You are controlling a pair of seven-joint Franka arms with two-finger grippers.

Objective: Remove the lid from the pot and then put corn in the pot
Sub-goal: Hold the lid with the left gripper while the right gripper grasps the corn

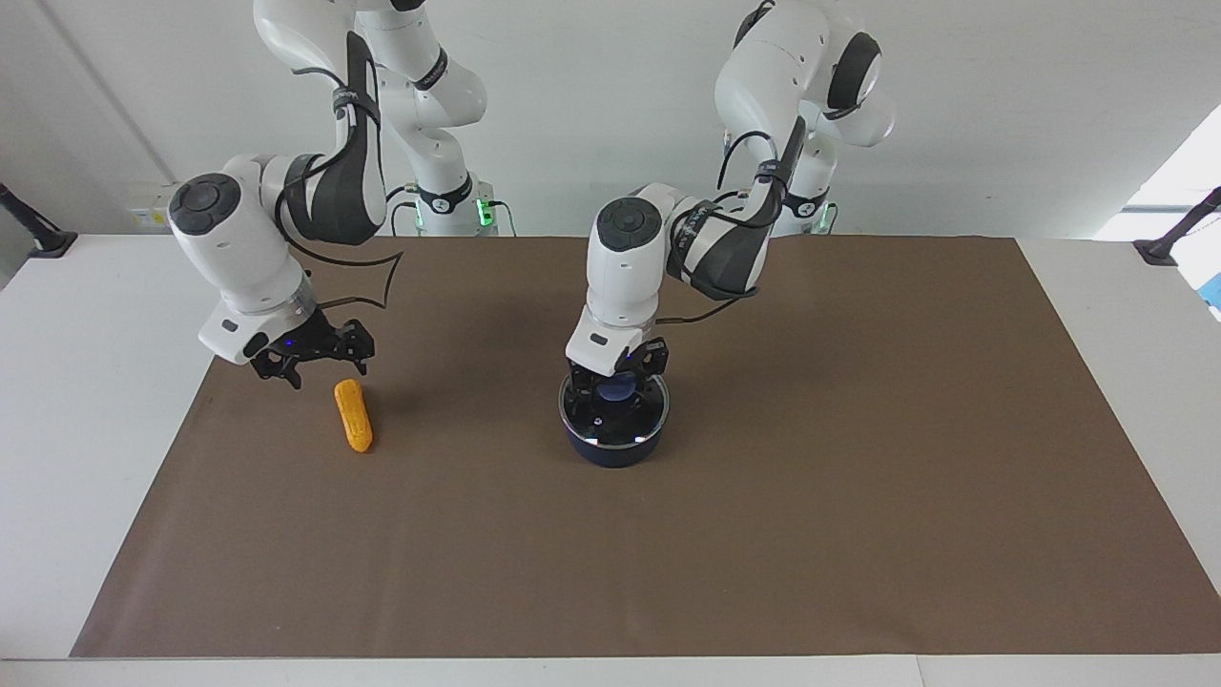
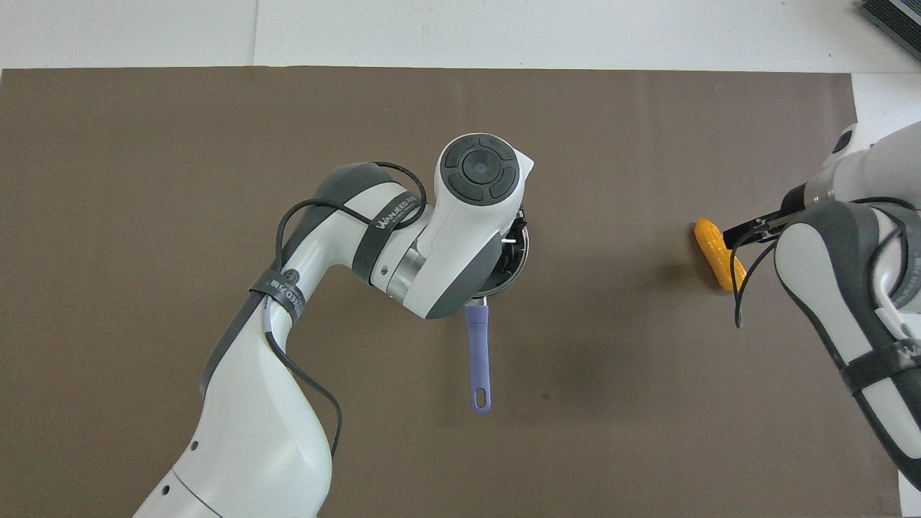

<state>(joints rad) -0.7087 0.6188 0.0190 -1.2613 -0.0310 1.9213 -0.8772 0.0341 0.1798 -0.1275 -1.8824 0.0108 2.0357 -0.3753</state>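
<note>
The dark blue pot [image 1: 610, 452] stands mid-table, its long handle [image 2: 478, 352] pointing toward the robots. The glass lid [image 1: 603, 425] lies on it. My left gripper [image 1: 618, 382] is down over the lid, fingers open on either side of the blue knob [image 1: 621, 387]. In the overhead view the left wrist hides most of the lid, only its rim [image 2: 521, 252] shows. The yellow corn [image 1: 354, 416] [image 2: 716, 253] lies on the mat toward the right arm's end. My right gripper [image 1: 320, 367] [image 2: 748, 230] hangs open and empty high above the corn's end farther from the robots.
A brown mat [image 1: 858, 496] covers most of the white table [image 1: 95, 382]. Nothing else stands on the mat. Black camera stands [image 1: 1169, 243] sit at the table's corners nearest the robots.
</note>
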